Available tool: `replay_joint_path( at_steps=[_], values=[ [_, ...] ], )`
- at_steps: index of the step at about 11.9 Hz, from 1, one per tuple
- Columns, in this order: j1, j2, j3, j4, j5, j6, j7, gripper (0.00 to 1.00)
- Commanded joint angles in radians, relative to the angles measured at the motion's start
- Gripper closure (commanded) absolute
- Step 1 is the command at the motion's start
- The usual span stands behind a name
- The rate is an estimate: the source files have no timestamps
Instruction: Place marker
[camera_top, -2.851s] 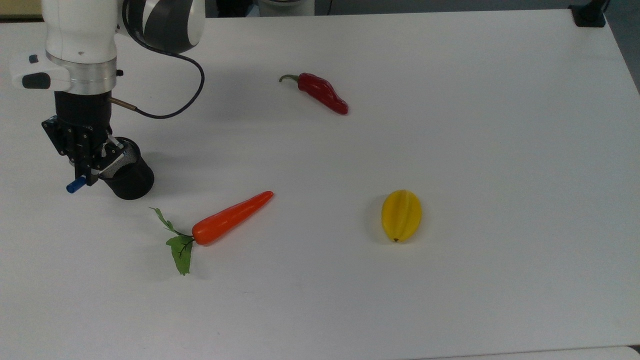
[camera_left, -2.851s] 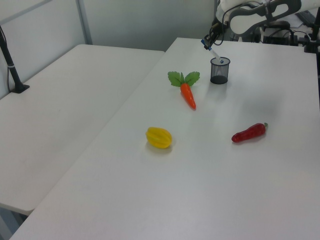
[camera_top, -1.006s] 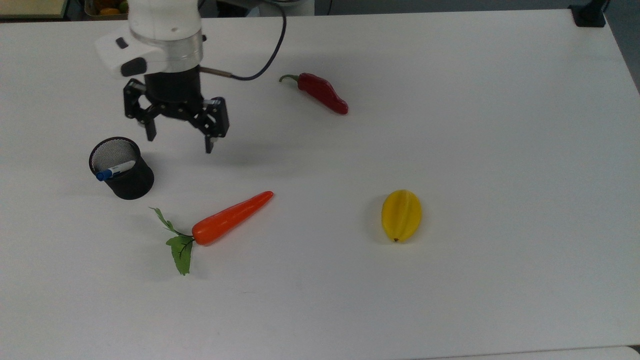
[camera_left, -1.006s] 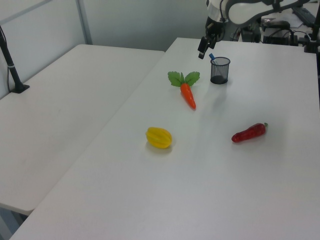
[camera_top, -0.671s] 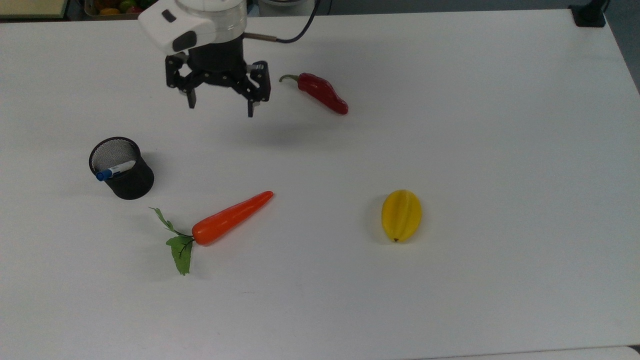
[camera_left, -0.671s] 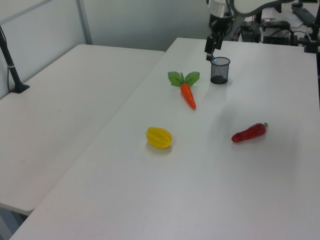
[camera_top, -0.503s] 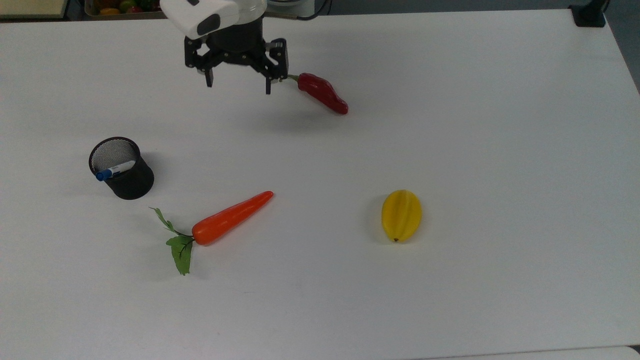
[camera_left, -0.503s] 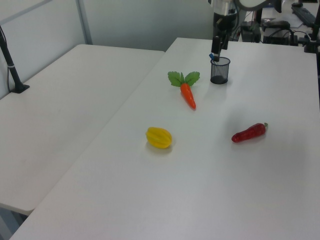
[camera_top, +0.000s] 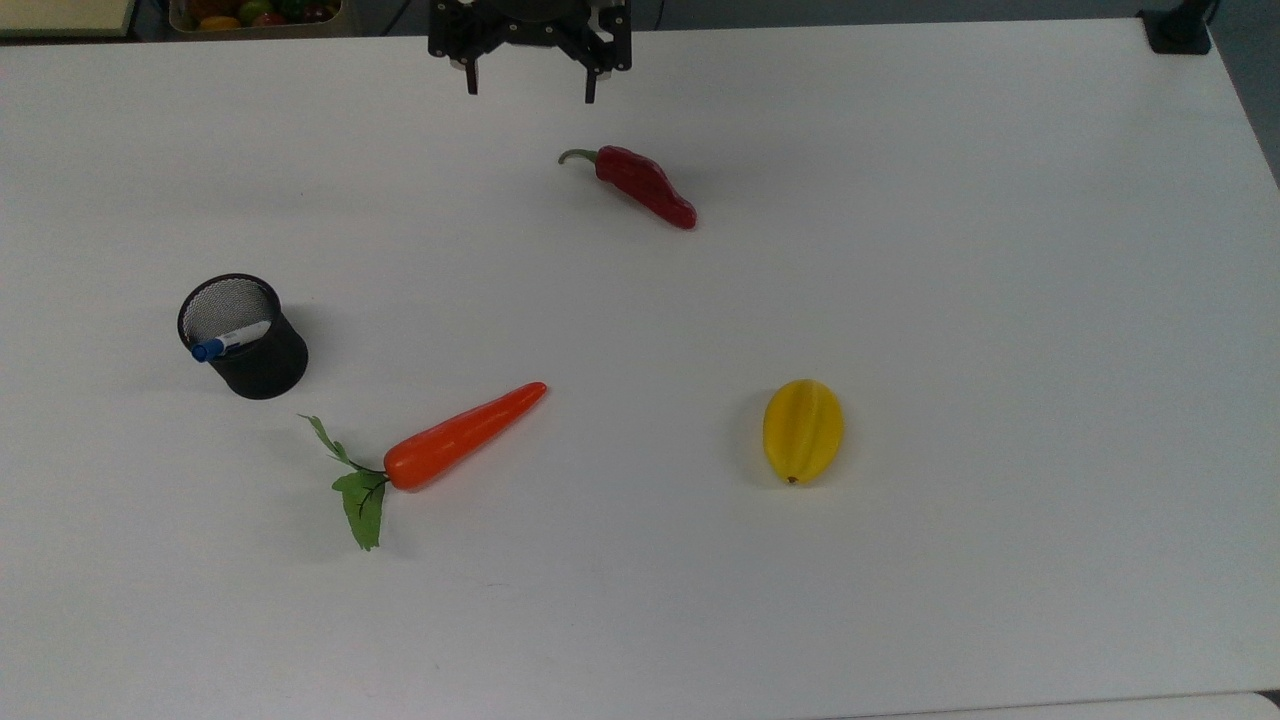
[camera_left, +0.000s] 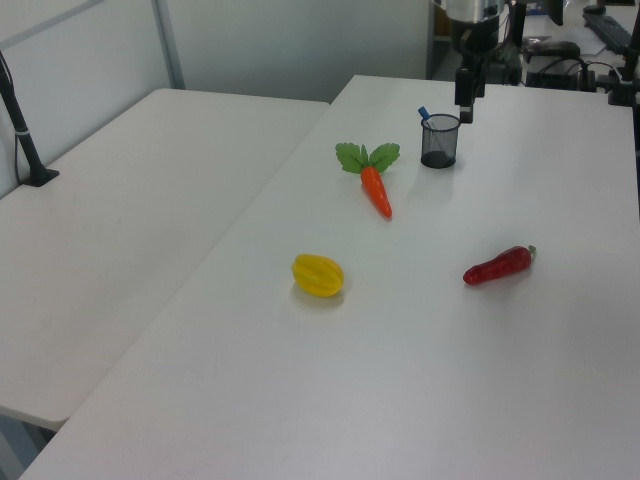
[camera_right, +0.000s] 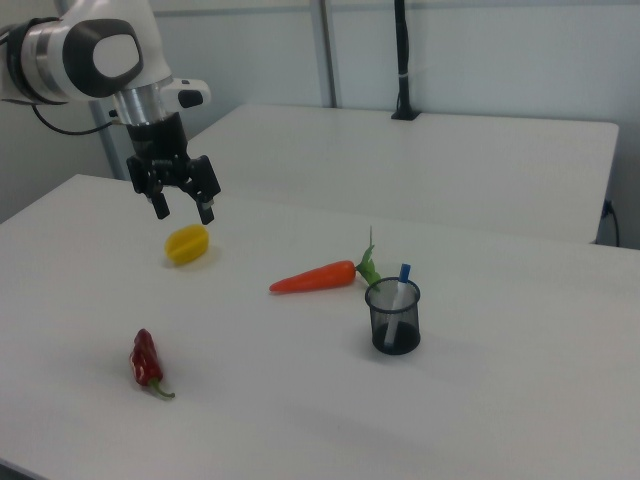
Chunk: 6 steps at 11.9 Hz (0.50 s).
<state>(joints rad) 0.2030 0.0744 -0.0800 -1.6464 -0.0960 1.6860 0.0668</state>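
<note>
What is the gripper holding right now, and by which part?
Nothing. The gripper hangs open and empty above the table's far edge in the top view. The marker stands in the black mesh cup, blue cap up.

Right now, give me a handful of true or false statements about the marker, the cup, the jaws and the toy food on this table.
1. The marker stands inside the black mesh cup. True.
2. The gripper holds the marker. False: its jaws are open and empty.
3. The carrot lies inside the cup. False: it lies on the table, beside the cup.
4. The red chilli lies apart from the yellow fruit. True.
</note>
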Motion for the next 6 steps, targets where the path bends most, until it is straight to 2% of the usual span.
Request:
replay_joint_path(
  at_steps=[1,2,6],
  values=[
    [-0.048,-0.074,-0.006,-0.059,0.015,-0.005,-0.106,0.0],
    [-0.05,-0.077,-0.015,-0.053,0.034,-0.005,-0.108,0.0],
    [-0.05,-0.071,-0.017,-0.036,0.036,-0.015,-0.102,0.0]
  ],
)
